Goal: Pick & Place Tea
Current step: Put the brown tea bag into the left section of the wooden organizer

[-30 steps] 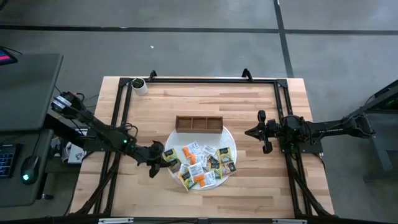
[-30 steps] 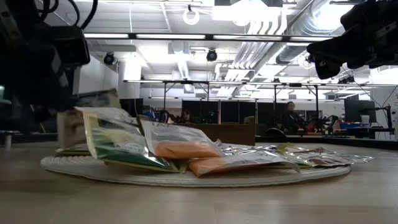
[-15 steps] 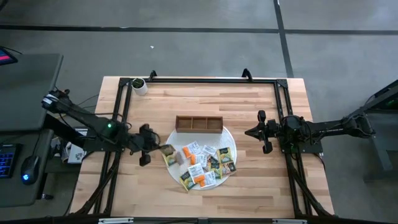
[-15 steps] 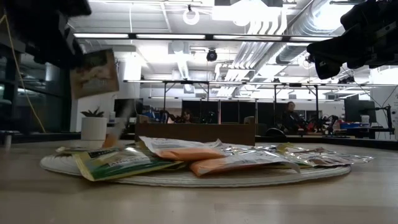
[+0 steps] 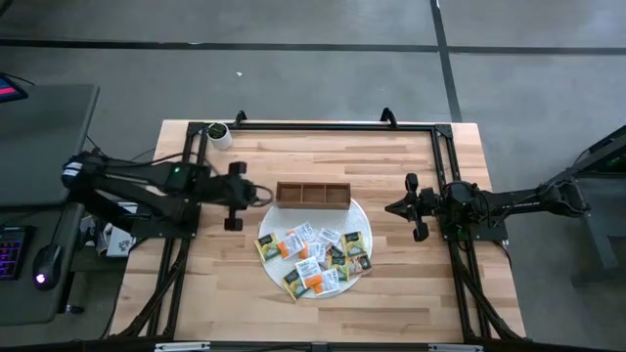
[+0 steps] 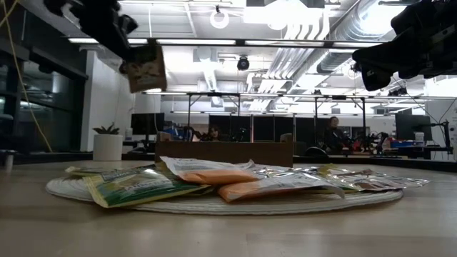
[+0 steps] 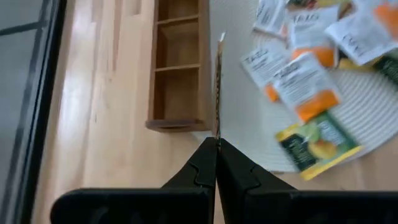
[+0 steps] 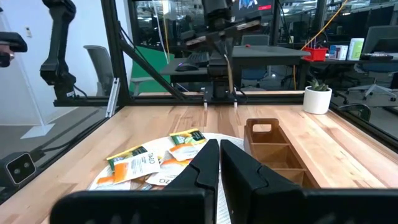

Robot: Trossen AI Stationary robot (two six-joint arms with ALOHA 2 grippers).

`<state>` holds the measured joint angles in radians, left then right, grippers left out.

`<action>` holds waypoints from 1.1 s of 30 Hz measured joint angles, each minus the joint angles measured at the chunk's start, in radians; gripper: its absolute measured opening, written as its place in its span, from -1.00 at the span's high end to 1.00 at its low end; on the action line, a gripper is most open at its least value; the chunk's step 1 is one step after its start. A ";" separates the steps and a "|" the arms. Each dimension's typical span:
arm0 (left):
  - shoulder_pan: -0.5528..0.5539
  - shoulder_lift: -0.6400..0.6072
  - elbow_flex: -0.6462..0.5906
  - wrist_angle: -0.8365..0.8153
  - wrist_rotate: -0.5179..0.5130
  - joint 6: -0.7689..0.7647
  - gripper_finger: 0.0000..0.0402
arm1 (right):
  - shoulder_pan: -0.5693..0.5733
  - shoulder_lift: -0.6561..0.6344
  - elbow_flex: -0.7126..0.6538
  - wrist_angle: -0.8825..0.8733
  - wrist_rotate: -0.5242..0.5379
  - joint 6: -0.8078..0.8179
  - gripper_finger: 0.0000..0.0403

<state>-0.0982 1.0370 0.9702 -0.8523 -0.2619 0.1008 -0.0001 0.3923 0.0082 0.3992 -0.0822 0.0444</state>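
Observation:
Several tea packets (image 5: 315, 256), green, yellow, white and orange, lie flat in a loose heap on the round white woven mat (image 5: 362, 217). My left gripper (image 7: 217, 148) is shut on one more tea packet (image 6: 145, 68), high above the table just left of the wooden three-compartment tray (image 5: 313, 195). In the left wrist view that packet shows edge-on as a thin line. My right gripper (image 5: 390, 207) waits shut and level at the table's right, touching nothing. My left gripper pinches one edge of the tea packet (image 7: 217, 134) between its two fingertips. The fingers slant down from the table's left. The packet sticks out past the fingertips and hangs below them (image 6: 146, 71), lifted clear, over the table beside the tray's left end.
A small white pot with a plant (image 5: 219, 134) stands at the far left corner. A black metal frame (image 5: 313, 126) runs along the far edge and down both sides. Bare wood lies left of the mat and along the near edge.
My left gripper has risen from the mat's left rim with the packet, staying shut. It has gone toward the far edge, up to the tray's left end, and rolled, turning the packet. A green packet that it left tilted up on the mat has dropped flat.

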 joint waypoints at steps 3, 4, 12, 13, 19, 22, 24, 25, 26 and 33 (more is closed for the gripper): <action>0.073 0.069 0.039 -0.004 0.052 0.106 1.00 | 0.000 0.000 0.000 0.000 0.000 0.000 0.94; 0.095 0.093 0.050 -0.006 0.064 0.136 1.00 | 0.000 0.000 0.000 0.000 0.000 0.000 0.94; 0.232 0.273 0.127 0.101 0.135 0.260 1.00 | 0.000 0.000 0.000 0.000 0.000 0.000 0.94; 0.246 0.289 0.131 0.122 0.150 0.261 1.00 | 0.000 0.000 0.000 0.000 0.000 0.000 0.94; 0.321 0.379 0.131 0.159 0.227 0.258 1.00 | 0.000 0.000 0.000 0.000 0.000 0.000 0.94; 0.349 0.407 0.131 0.162 0.234 0.251 1.00 | 0.000 0.000 0.000 0.000 0.000 0.000 0.94; 0.367 0.414 0.130 0.162 0.235 0.245 1.00 | 0.000 0.000 0.000 0.000 0.000 0.000 0.94; 0.375 0.418 0.130 0.165 0.235 0.243 1.00 | 0.000 0.000 0.000 0.000 0.000 0.000 0.94; 0.383 0.421 0.130 0.165 0.235 0.243 1.00 | 0.000 0.000 0.000 0.000 0.000 0.000 0.94; 0.408 0.422 0.103 0.177 0.267 0.231 1.00 | 0.000 0.000 0.000 0.000 0.000 0.000 0.94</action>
<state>0.3103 1.4590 1.0729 -0.6749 0.0049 0.3317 -0.0001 0.3923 0.0081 0.3996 -0.0820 0.0444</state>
